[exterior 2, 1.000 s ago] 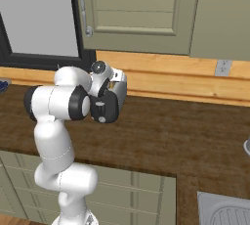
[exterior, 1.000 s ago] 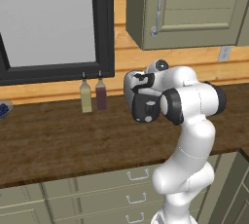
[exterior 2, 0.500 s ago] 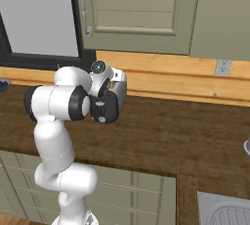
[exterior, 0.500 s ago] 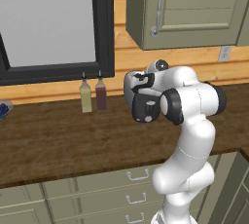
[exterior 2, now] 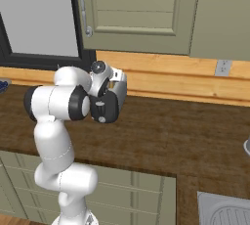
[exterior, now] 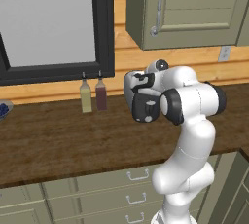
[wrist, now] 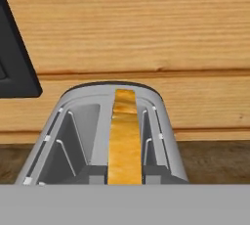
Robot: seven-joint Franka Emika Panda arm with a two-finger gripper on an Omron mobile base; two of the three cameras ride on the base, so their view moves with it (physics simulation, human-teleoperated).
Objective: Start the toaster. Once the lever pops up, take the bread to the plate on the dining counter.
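Note:
In the hand view I look down at close range on the silver-grey toaster [wrist: 97, 102], which stands on the dark wood counter against the wooden wall. A golden-tan bread [wrist: 124, 143] slice stands upright in it, edge-on to me. The lever, the plate and the dining counter are out of view. In the base views my gripper [exterior: 139, 91] [exterior 2: 116, 88] points away toward the wall, just above the counter, and my hand is at the top of the toaster. Its fingers are hidden, so I cannot tell whether they are open or shut.
Two small bottles [exterior: 86, 97] [exterior: 101, 94] stand against the wall left of my hand, under a black-framed window [exterior: 102, 28]. An olive wall cabinet [exterior: 194, 9] hangs overhead. A sink [exterior 2: 225, 210] lies at the lower right, and a blue dish [exterior: 4, 110] at the far left.

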